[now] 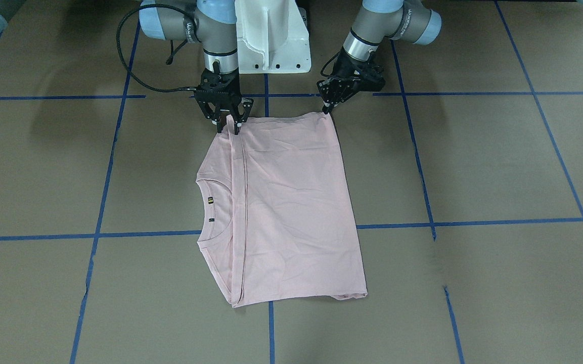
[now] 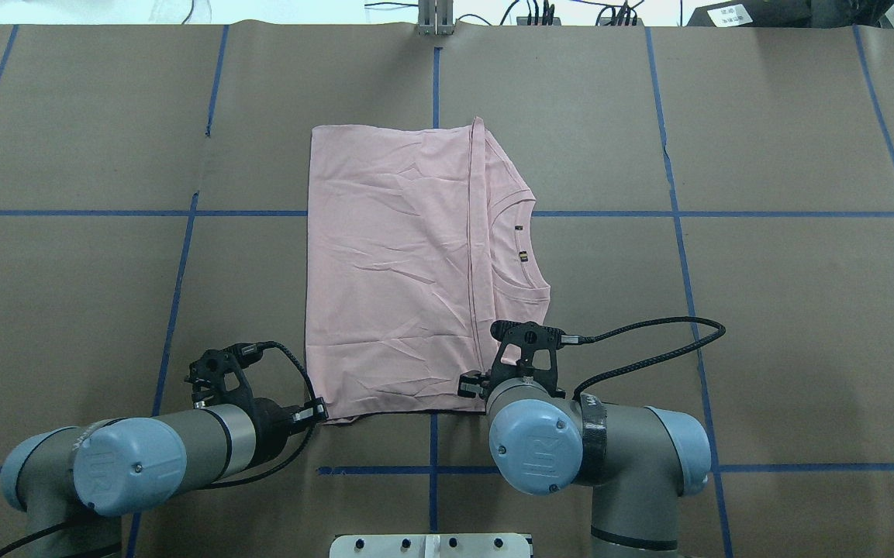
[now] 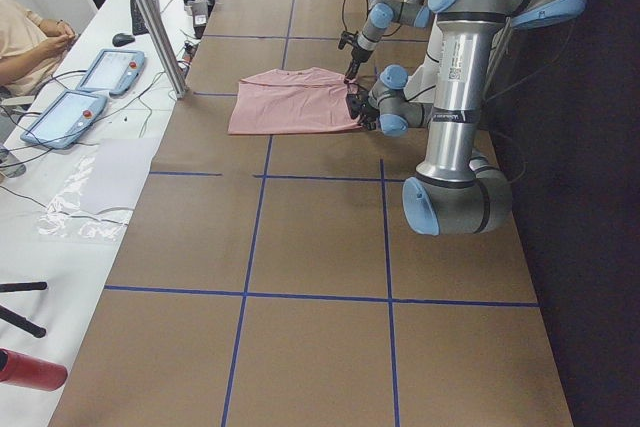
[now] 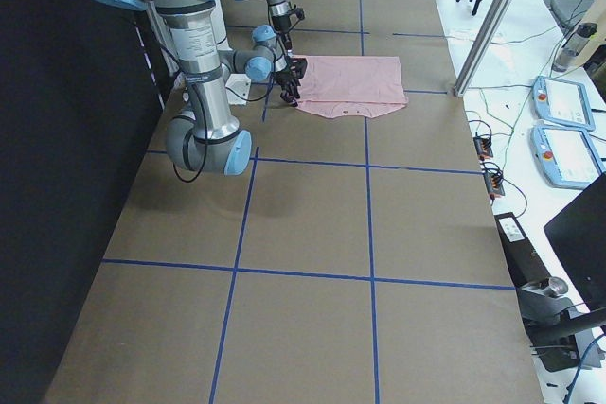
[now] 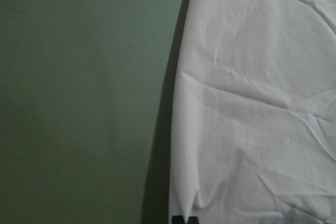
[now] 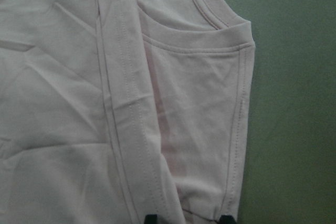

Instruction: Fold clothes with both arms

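Observation:
The pale pink T-shirt [image 1: 291,202] lies folded flat on the brown table, its ribbed neck [image 2: 528,263] towards my right arm's side. My left gripper [image 1: 327,107] is shut on the near corner of the folded body [image 5: 252,103]; its fingertips [image 5: 184,219] sit close together on the cloth edge. My right gripper [image 1: 229,129] stands open over the near shoulder edge by the doubled hem [image 6: 121,103], with its two fingertips [image 6: 150,217] apart and cloth between them. The print is hidden.
The white pedestal base [image 1: 271,40] stands between the arms. Blue tape lines [image 2: 433,77] cross the table. At the far side, a metal post [image 3: 150,17], two tablets [image 3: 85,87] and a seated person [image 3: 25,37] line the white bench.

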Robot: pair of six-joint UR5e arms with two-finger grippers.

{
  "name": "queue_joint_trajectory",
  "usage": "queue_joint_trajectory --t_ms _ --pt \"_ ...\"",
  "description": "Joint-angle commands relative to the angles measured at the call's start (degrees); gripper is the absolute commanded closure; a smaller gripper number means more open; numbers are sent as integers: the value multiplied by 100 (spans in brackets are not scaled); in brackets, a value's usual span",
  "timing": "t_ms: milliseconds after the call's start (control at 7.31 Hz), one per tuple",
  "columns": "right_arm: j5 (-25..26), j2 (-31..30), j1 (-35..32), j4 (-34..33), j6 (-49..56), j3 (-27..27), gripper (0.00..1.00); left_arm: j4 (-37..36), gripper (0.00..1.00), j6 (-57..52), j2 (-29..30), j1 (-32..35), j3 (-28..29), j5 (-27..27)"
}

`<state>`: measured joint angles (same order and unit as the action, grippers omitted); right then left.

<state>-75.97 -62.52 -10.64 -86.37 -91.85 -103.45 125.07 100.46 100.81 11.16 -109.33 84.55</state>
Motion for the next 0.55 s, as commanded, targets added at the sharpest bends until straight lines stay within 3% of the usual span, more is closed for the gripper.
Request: queue_joint_trajectory --t_ms 0,410 --pt "3 3 1 -11 0 9 52 0 100 0 0 0 0 0" --pt "3 11 1 -11 0 62 58 0 100 0 0 0 0 0"
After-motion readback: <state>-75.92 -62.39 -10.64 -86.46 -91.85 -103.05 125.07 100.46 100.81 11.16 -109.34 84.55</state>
